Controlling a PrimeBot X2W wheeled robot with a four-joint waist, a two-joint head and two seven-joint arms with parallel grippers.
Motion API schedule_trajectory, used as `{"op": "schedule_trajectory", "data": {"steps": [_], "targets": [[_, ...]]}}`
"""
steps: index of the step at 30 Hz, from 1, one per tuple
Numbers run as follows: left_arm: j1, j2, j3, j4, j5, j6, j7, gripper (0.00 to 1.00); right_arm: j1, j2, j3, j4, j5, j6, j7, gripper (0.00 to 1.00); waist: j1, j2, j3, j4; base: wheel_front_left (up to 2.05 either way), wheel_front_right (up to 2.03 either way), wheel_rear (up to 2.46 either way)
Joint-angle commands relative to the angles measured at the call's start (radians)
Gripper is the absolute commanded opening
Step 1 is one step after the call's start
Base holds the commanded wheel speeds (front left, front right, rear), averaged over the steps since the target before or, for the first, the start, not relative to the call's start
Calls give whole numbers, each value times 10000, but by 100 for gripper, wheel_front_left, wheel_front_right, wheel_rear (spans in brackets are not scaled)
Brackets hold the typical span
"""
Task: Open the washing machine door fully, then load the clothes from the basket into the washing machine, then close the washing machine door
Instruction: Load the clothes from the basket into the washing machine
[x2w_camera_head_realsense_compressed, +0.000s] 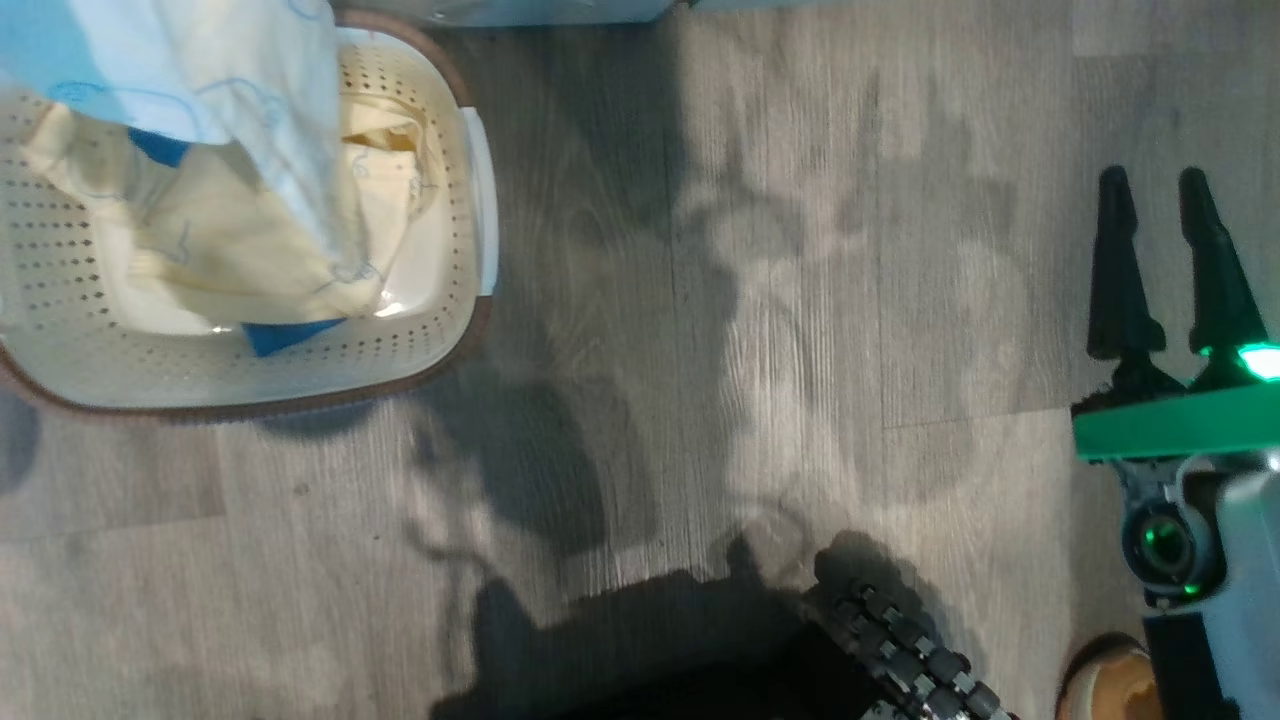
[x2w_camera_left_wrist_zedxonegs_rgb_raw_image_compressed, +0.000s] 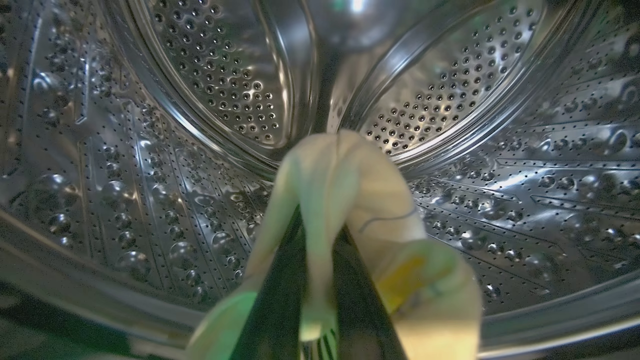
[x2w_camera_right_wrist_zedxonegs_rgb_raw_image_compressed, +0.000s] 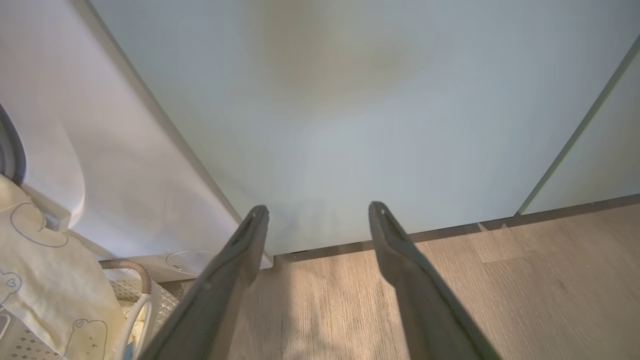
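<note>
Nearest the lens: a pale yellow garment (x2w_camera_left_wrist_zedxonegs_rgb_raw_image_compressed: 345, 190) was pinched between the left arm's dark fingers (x2w_camera_left_wrist_zedxonegs_rgb_raw_image_compressed: 272, 310) at 6 o'clock in the left wrist view
Left jaws: very nearly shut on that garment, with cloth bulging out on both sides
Key relation: the garment ran straight ahead of the jaws, its long axis along the fingers toward 12 o'clock, with the steel drum (x2w_camera_left_wrist_zedxonegs_rgb_raw_image_compressed: 125, 175) on every side; a release here would likely drop it inside
Right jaws: spread wide and holding nothing, at 3 o'clock in the head view over the floor (x2w_camera_head_realsense_compressed: 750, 300), well apart from the basket and facing a pale green cabinet (x2w_camera_right_wrist_zedxonegs_rgb_raw_image_compressed: 350, 100)
Nearer arm: the left, by my judgement
Basket (x2w_camera_head_realsense_compressed: 470, 330): at 10 o'clock in the head view, with more clothes (x2w_camera_head_realsense_compressed: 200, 240) crumpled in it
Hanging cloth: a bear-print piece (x2w_camera_right_wrist_zedxonegs_rgb_raw_image_compressed: 45, 280) hung over the basket at 8 o'clock in the right wrist view, beside the washing machine (x2w_camera_right_wrist_zedxonegs_rgb_raw_image_compressed: 100, 150); whether it was the held garment I could not tell
Stage: loading looked part done
</note>
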Motion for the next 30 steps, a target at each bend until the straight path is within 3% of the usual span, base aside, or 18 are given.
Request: {"op": "schedule_trajectory", "data": {"steps": [1, 8, 20, 30], "targets": [[-616, 524, 47, -147, 139, -13, -47, 0, -25, -21, 188, -238, 48, 4, -67, 100, -1, 0, 97, -94, 0, 0, 0], [-1872, 437, -268, 774, 492, 35, -310, 0, -254, 109, 408, -185, 150, 4, -67, 100, -1, 0, 403, -414, 0, 0, 0], [-2706, 236, -811, 1608, 1032, 65, -564, 0, -380, 200, 621, -132, 261, 4, -67, 100, -1, 0, 657, -681, 0, 0, 0], [-3389, 477, -483, 935, 1292, 479, -635, 0, -515, 216, 625, -139, 290, 4, -67, 100, -1, 0, 1008, -844, 0, 0, 0]]}}
